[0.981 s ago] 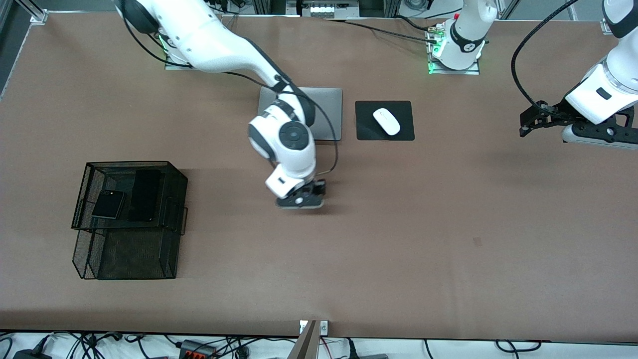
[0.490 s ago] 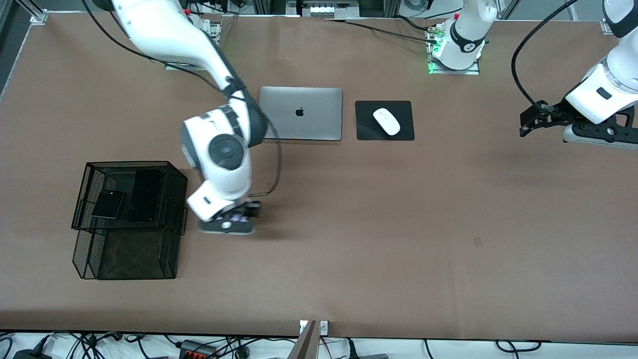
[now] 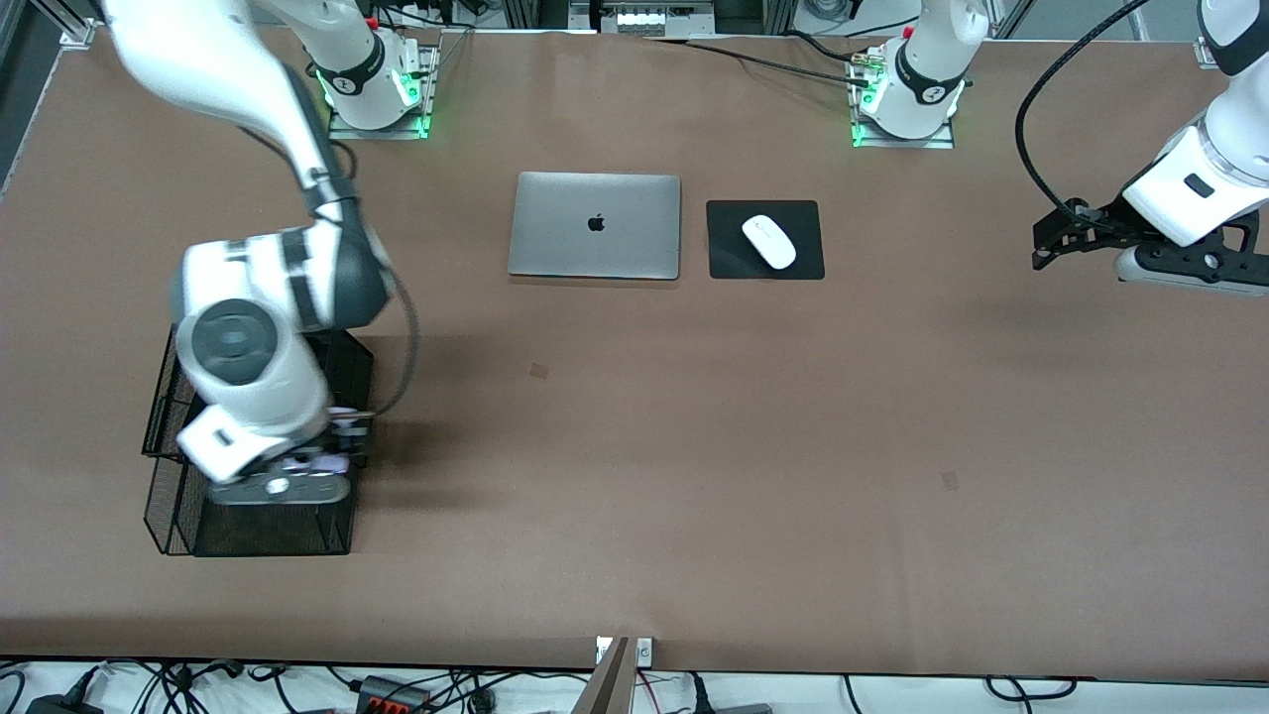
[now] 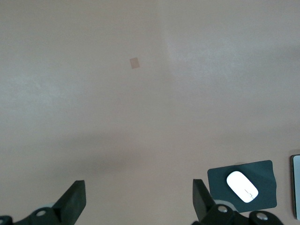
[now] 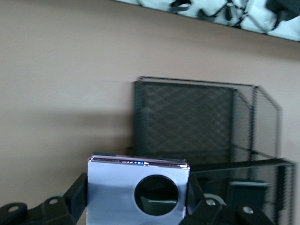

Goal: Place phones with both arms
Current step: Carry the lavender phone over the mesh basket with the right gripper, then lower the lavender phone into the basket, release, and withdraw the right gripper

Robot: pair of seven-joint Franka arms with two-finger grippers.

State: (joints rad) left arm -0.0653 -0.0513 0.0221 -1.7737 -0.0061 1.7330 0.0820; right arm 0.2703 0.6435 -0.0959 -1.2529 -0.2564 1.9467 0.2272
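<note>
Brown table; right gripper clamps lavender flip phone above mesh tray; lower level, release gently inside; left gripper spread wide, waiting at its table end

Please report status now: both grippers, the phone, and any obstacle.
Right gripper shut on lavender flip phone, over black mesh tray. Left gripper open, waiting over bare table. No obstacle seen.

I saw a closed laptop beside a mouse on its black pad; a mesh tray stood toward the right arm's end.
</note>
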